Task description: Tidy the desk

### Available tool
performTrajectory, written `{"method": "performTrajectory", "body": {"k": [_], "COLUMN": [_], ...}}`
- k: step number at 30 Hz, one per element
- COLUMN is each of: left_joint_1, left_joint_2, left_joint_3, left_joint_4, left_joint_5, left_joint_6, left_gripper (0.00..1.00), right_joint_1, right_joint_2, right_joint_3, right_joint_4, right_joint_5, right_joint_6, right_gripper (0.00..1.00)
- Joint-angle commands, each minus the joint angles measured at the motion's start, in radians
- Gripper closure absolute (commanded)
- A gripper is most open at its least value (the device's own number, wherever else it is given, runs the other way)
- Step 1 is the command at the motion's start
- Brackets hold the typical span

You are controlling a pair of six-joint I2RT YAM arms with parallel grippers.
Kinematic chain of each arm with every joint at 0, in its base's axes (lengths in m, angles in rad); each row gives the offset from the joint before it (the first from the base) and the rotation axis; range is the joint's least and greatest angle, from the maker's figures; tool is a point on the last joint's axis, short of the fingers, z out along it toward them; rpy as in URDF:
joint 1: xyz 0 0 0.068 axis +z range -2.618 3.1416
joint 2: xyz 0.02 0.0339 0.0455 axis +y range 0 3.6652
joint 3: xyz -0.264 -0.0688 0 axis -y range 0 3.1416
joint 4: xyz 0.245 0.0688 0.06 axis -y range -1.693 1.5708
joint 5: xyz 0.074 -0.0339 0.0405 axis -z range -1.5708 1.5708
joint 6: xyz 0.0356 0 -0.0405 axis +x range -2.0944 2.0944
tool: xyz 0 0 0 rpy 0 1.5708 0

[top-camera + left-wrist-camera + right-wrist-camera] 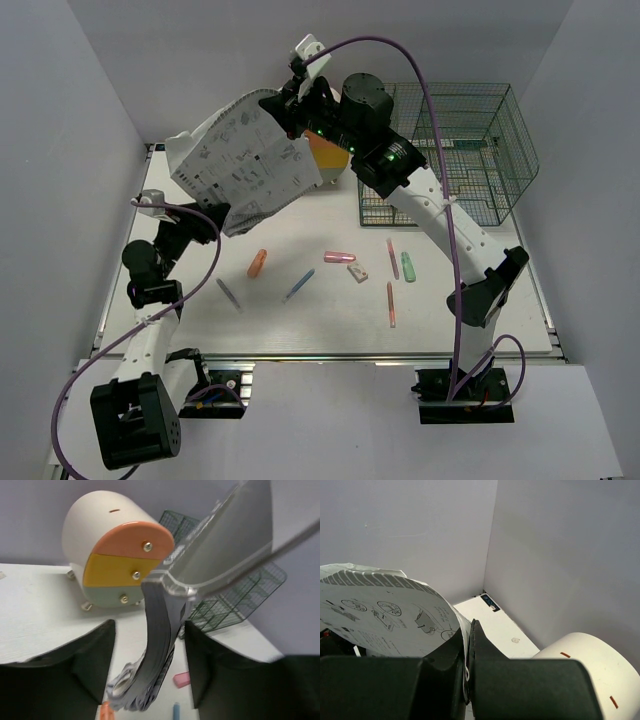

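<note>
My right gripper [292, 105] is shut on the top edge of a stack of printed paper sheets [245, 165] and holds it high above the back left of the white desk [300, 330]. In the right wrist view the gripper [470, 630] pinches the sheets [380, 615]. My left gripper [205, 225] is open at the stack's lower left corner. In the left wrist view the sheets [157, 645] hang edge-on between its spread fingers [95, 655], touching neither.
The cream, orange and yellow drawer box [120, 555] stands at the back, the green wire mesh organizer [450, 150] to its right. On the desk lie an orange marker [257, 263], blue pen [298, 286], grey pen [228, 293], pink eraser [340, 257], green highlighter [408, 266] and orange pen [391, 304].
</note>
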Motion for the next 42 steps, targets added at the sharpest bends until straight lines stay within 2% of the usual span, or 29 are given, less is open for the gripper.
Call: {"method": "performTrajectory", "body": {"k": [1,6,7,10,16,20,23,24,26,27,29,30,31,34,38,42], "left_joint_1": [-0.005,-0.005,-0.005,-0.005,0.015,0.015,0.015,0.015,0.015,0.015,0.015,0.015,0.015,0.015,0.006,-0.003], "left_joint_2": [-0.018,-0.021,-0.022,-0.027,-0.026,-0.003,0.022,0.025,0.037,0.040,0.053,0.056,0.062,0.073,0.071,0.053], "left_joint_3": [0.012,0.017,0.023,0.034,0.080,0.127,0.152,0.158,0.176,0.184,0.199,0.215,0.222,0.264,0.316,0.357], "left_joint_4": [0.079,0.097,0.085,0.071,0.053,0.031,0.047,0.050,0.051,0.048,0.032,0.024,0.004,-0.112,-0.266,-0.412], "left_joint_5": [0.034,0.067,0.070,0.071,0.049,0.043,0.035,0.032,0.028,0.020,0.021,0.021,0.031,0.052,0.112,0.190], "left_joint_6": [-0.059,-0.100,-0.108,-0.120,-0.114,-0.090,-0.099,-0.103,-0.105,-0.102,-0.085,-0.076,-0.062,0.036,0.236,0.361], "left_gripper": [0.41,0.68,0.81,0.97,1.00,1.00,1.00,1.00,1.00,1.00,1.00,1.00,1.00,1.00,1.00,1.00], "right_joint_1": [-0.004,-0.005,-0.005,-0.007,-0.017,-0.023,-0.022,-0.022,-0.025,-0.027,-0.030,-0.036,-0.037,-0.049,-0.065,-0.079], "right_joint_2": [-0.087,-0.093,-0.097,-0.106,-0.228,-0.357,-0.454,-0.472,-0.527,-0.547,-0.604,-0.620,-0.656,-0.718,-0.755,-0.672], "right_joint_3": [0.013,0.004,-0.004,-0.021,-0.211,-0.481,-0.650,-0.683,-0.769,-0.798,-0.850,-0.892,-0.910,-0.956,-0.970,-0.906], "right_joint_4": [0.131,0.128,0.130,0.131,0.195,0.284,0.317,0.312,0.280,0.271,0.242,0.201,0.180,0.075,0.010,-0.047], "right_joint_5": [-0.014,-0.017,-0.021,-0.026,-0.105,-0.181,-0.225,-0.231,-0.256,-0.265,-0.282,-0.305,-0.313,-0.350,-0.382,-0.470], "right_joint_6": [0.041,0.046,0.046,0.044,-0.054,-0.181,-0.313,-0.344,-0.442,-0.471,-0.555,-0.587,-0.615,-0.680,-0.723,-0.815], "right_gripper": [1.00,1.00,1.00,1.00,1.00,0.96,0.81,0.70,0.61,0.52,0.43,0.34,0.29,0.21,0.20,0.20]}}
